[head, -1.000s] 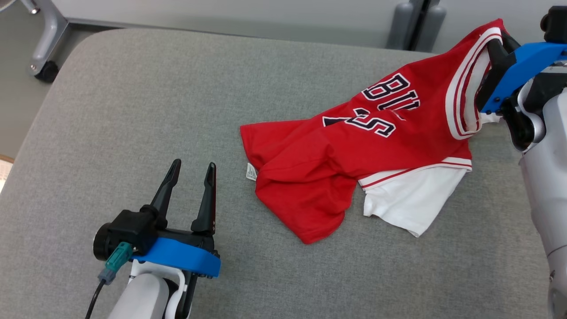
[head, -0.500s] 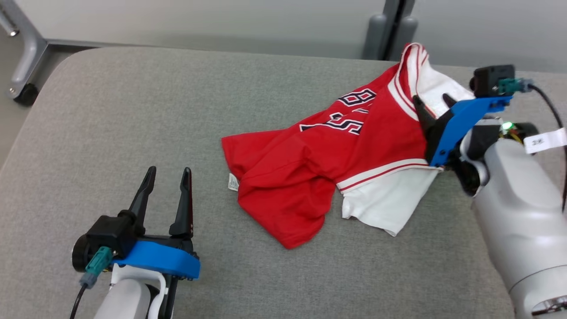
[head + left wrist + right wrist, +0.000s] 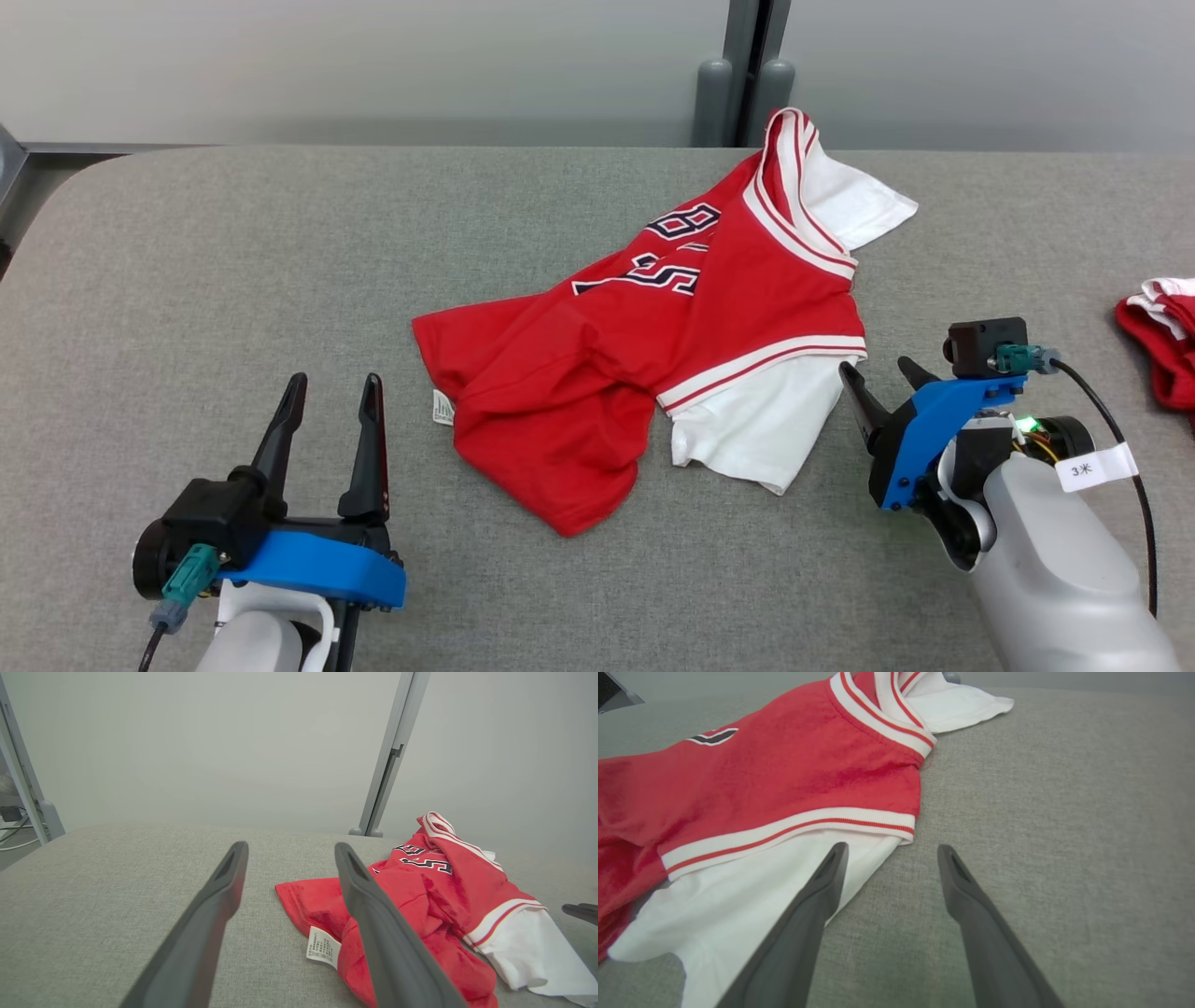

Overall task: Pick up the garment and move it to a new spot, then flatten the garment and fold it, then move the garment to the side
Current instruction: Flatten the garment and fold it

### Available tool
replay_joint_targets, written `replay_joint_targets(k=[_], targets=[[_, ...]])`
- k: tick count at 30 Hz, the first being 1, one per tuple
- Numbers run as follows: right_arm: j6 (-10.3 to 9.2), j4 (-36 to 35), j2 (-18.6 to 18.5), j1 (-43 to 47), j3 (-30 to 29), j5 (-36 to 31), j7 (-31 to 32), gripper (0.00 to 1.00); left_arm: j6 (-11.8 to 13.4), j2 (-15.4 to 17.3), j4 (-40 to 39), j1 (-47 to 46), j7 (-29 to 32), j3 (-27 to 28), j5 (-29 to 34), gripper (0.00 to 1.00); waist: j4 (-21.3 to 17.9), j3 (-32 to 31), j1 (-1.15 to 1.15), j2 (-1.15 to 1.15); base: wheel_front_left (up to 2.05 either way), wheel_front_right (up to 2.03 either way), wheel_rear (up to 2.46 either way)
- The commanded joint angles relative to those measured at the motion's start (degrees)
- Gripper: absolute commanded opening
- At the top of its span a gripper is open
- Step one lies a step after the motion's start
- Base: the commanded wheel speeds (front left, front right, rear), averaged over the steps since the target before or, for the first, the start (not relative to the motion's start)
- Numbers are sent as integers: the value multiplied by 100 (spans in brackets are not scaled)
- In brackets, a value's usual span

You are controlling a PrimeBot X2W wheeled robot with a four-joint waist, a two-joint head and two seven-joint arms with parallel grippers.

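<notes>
The garment (image 3: pixel 653 373), a red jersey with white trim and white sleeves, lies rumpled on the grey padded desk (image 3: pixel 233 280), a little right of centre. Its collar points toward the far edge and its bunched hem toward the near left, where a small care label (image 3: pixel 442 408) sticks out.

Both claws are empty and flank the cloth. The left claw (image 3: pixel 335 381) is at the near left with its fingers spread, close to the hem but apart from it. The right claw (image 3: pixel 875 367) is also spread, just beside the near white sleeve (image 3: pixel 756 429). In the right wrist view one finger overlaps that sleeve's edge, but I cannot tell whether it touches.

This looks like the start of flattening. With one claw on each side of the heap, each can take an edge and draw the folds outward.

No bin or basket is in play, and the desk alone carries the cloth. At the far right edge lies a red-and-white bundle (image 3: pixel 1158 345), possibly another garment, though it is cut off.
</notes>
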Motion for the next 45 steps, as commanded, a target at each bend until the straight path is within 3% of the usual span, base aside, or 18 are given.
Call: replay_joint_targets(k=[1,14,15,16,17,22,27,35,43,44,45], targets=[[3,22,89,45,-134,-166,-96,100,18,21,-48,-45,4,-25,10,100,51,67,1,0,0,0,0],[3,963,491,-547,-1409,-1298,157,100,-4,-22,-103,-246,20,-135,-3,100,357,461,1,0,0,0,0],[3,1059,505,-533,-1447,-1382,200,87,-3,-24,-95,-248,16,-138,-8,100,368,477,1,0,0,0,0],[3,1120,526,-522,-1441,-1416,213,27,-1,-24,-82,-251,15,-145,-11,100,375,486,1,0,0,0,0],[3,1159,538,-517,-1442,-1440,178,0,0,-22,-73,-256,14,-152,-14,100,377,491,1,0,0,0,0],[4,1024,521,-413,-1222,-1087,-201,0,6,-8,-17,-201,4,-166,-36,100,331,350,1,0,0,0,0],[2,266,443,8,-1270,-912,-418,0,62,75,-35,-5,-1,-118,-48,100,106,85,1,0,0,0,0],[3,-1657,117,1255,-2100,-1000,419,0,130,154,-162,114,48,-62,-102,100,-232,-57,1,0,0,0,0],[3,-3099,395,2185,-2837,-1200,1164,0,163,210,-199,133,81,-62,-150,100,-285,-116,1,0,0,0,0],[2,-3184,398,2228,-2831,-1243,1156,22,164,218,-197,145,83,-63,-158,100,-280,-129,1,0,0,0,0],[3,-3242,412,2268,-2823,-1245,1143,80,171,219,-189,157,84,-62,-167,100,-273,-144,1,0,0,0,0]])
